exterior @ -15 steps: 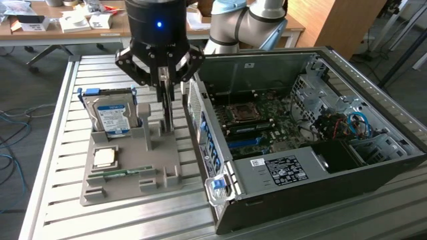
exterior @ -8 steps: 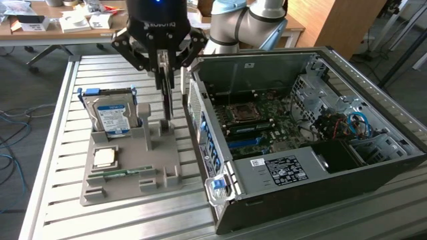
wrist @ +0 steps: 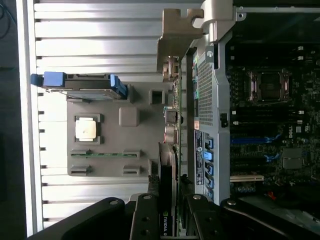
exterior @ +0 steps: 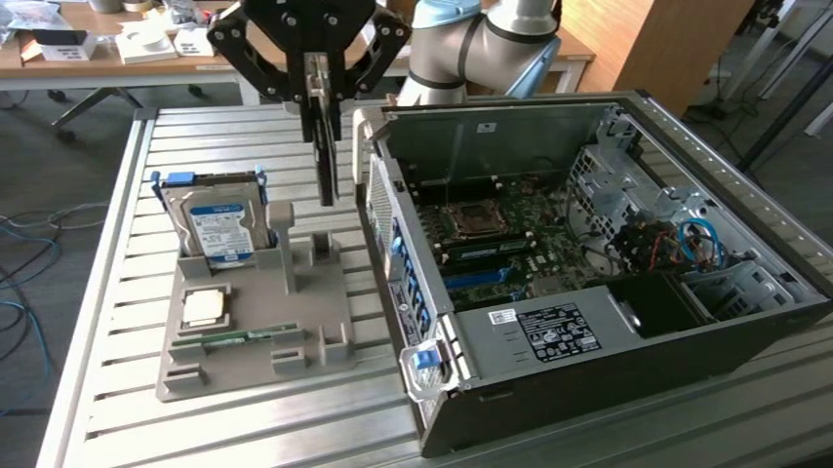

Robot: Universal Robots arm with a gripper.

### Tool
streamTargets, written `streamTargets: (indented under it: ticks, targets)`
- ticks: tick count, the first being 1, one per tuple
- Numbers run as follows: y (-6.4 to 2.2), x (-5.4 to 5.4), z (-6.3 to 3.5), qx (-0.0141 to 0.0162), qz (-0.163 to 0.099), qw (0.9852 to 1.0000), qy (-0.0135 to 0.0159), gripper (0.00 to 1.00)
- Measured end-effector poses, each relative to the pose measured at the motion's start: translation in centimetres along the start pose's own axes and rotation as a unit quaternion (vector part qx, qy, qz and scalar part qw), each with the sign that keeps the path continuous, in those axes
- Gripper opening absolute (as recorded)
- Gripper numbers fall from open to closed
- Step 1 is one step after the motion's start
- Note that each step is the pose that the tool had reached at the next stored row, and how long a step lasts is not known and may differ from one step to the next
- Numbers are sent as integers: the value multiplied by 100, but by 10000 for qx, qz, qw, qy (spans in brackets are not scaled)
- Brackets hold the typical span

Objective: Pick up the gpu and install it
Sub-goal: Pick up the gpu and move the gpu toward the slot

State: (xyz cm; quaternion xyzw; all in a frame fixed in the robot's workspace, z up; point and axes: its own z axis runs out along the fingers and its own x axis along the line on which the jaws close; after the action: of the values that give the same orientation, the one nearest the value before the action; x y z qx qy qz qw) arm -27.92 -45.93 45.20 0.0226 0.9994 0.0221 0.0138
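Observation:
My gripper (exterior: pixel 319 83) hangs above the slatted table, shut on the gpu (exterior: pixel 326 156). The card hangs edge-on as a thin dark slab, in the air between the grey holder and the open computer case (exterior: pixel 586 263). In the wrist view the gpu (wrist: pixel 167 175) runs away from my fingers (wrist: pixel 145 215), with a green-lettered label near the grip and its silvery end bracket (wrist: pixel 175 30) at the far end. It sits just outside the case's rear wall (wrist: pixel 202 100), clear of the motherboard (wrist: pixel 265 115).
A grey parts holder (exterior: pixel 248 322) lies on the table (exterior: pixel 117 195), carrying an upright hard drive with a blue label (exterior: pixel 221 229), a square processor chip (exterior: pixel 206 307) and a narrow green memory stick (exterior: pixel 241 338). The case stands to the exterior view's right of it.

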Motion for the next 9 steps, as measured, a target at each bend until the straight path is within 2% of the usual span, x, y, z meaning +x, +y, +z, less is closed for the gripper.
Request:
streamTargets:
  ticks: [5, 9]
  targets:
    - [0, -5, -1, 1, -1, 10000, 0, 26]
    - [3, -62, 1, 1, 0, 10000, 1, 26]
